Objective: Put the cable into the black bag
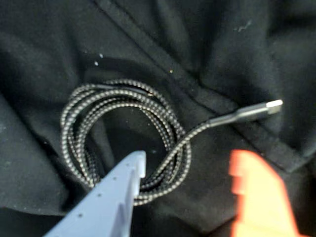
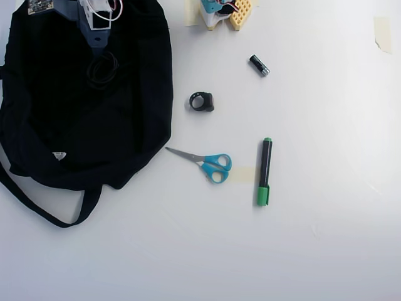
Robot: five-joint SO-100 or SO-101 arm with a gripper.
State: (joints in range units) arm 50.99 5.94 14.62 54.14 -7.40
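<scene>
Braided cable (image 1: 123, 133) coils on soft black bag (image 1: 49, 49) beneath spread, empty gripper (image 1: 190, 168).

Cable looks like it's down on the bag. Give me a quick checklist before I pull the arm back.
1. Cable lying on the black bag: ok.
2. Gripper open, fingers apart: ok.
3. Blue finger clear of the coil: not ok, its tip overlaps the loop.
4. Plug end on fabric, not snagged: ok.
5. Cable truly inside the bag, not just on top: cannot tell.
6. Scissors and marker away from the bag: not ok, the scissors' tip is right at its edge.
</scene>
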